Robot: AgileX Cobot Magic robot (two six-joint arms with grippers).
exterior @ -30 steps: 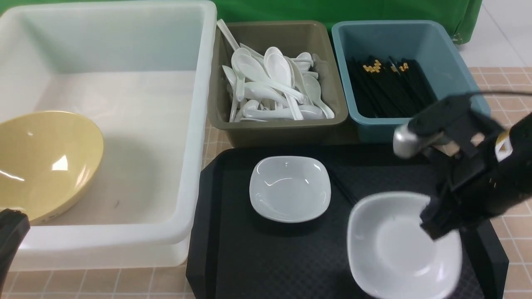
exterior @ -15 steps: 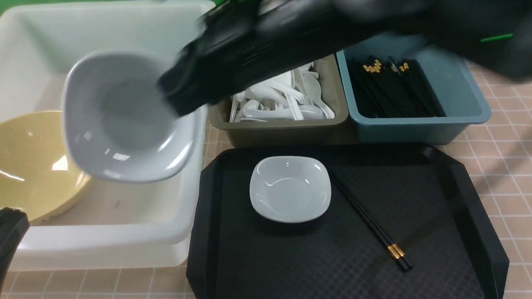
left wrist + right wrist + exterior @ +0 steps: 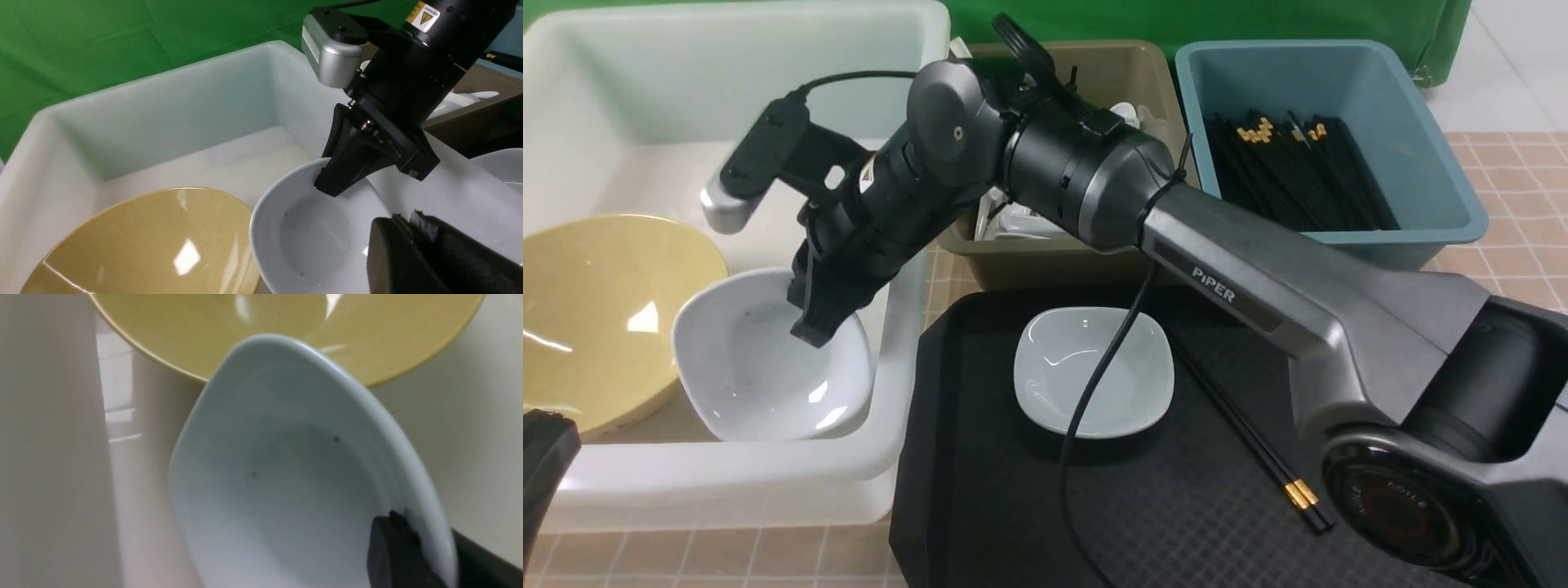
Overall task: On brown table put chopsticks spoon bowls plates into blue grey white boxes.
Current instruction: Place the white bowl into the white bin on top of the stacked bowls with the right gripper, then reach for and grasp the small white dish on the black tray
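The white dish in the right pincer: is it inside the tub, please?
Inside: the dish is within the tub walls, beside the yellow bowl.

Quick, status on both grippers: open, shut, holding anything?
Left gripper: shut, holding nothing.
Right gripper: shut on the rim of the dish, inside the white tub.

Right gripper (image 3: 818, 325), plate (image 3: 760, 388) pinched — in tub (image 3: 892, 384)
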